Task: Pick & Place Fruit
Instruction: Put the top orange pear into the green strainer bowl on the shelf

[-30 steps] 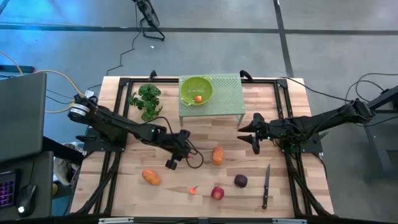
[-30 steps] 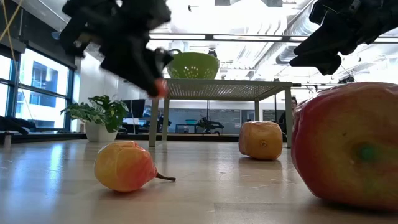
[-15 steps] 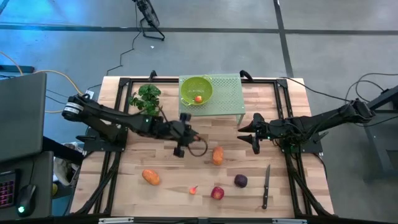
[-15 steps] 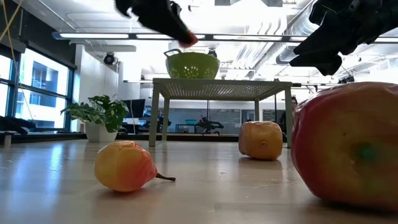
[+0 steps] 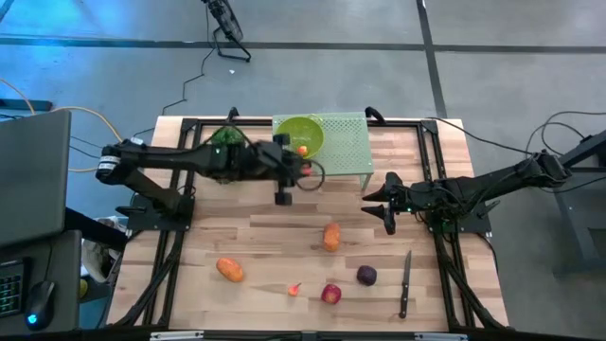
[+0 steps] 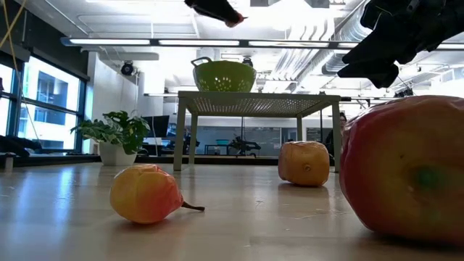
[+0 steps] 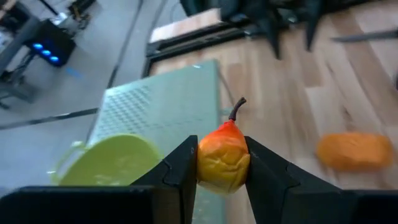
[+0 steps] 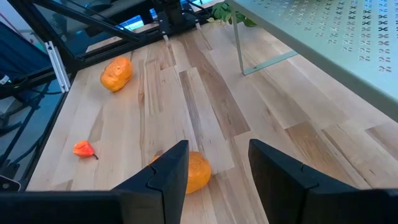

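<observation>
Wooden table [image 5: 284,237], left wrist view only: small orange-red fruit [image 7: 223,158] clamped

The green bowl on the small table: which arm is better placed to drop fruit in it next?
The left. Its gripper already holds a small orange fruit beside the green bowl. The right gripper is open and empty, well above the table.

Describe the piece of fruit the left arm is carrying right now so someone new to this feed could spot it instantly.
Start at the pale green perforated stand at the table's far edge, with the lime-green colander on it. Beside the colander, the left gripper holds a small orange-red pear-shaped fruit with a dark curved stem between its fingers. It is the only fruit in a gripper.
</observation>
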Robot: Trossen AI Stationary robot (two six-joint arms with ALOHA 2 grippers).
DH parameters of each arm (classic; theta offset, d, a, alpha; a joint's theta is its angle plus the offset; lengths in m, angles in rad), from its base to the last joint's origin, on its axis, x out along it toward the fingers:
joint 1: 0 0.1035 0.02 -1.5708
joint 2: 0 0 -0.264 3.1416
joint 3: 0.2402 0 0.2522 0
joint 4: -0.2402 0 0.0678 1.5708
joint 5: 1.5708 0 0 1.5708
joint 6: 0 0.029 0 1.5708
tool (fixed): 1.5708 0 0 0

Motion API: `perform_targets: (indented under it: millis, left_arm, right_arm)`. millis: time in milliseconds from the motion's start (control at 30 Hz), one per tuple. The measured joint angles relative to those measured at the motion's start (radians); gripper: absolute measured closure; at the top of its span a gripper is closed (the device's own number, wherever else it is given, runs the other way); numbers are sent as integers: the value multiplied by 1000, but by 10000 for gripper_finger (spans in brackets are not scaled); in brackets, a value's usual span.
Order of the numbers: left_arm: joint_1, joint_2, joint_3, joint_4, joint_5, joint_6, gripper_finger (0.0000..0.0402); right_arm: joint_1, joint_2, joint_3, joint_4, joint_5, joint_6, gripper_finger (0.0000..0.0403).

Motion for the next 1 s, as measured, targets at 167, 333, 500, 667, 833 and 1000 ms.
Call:
perform_targets:
  millis: [167,333,500,667,833,1000]
  left_arm:
    - [71,0,38,-17,0,3,298]
    - [150,0,39,-36,0,1,298]
    - [228,0,39,-37,12,-37,298]
    - [298,7,39,-47,82,-93,298]
    - [339,35,39,-82,105,-147,298]
    - [337,77,38,-100,121,-142,298]
  right_arm:
    - [0,0,0,0,0,0,243]
    - [0,0,0,0,0,0,243]
    - [0,0,0,0,0,-1,243]
    - [0,0,0,0,0,-1,243]
    - [0,0,0,0,0,-1,243]
    - [0,0,0,1,0,-1,243]
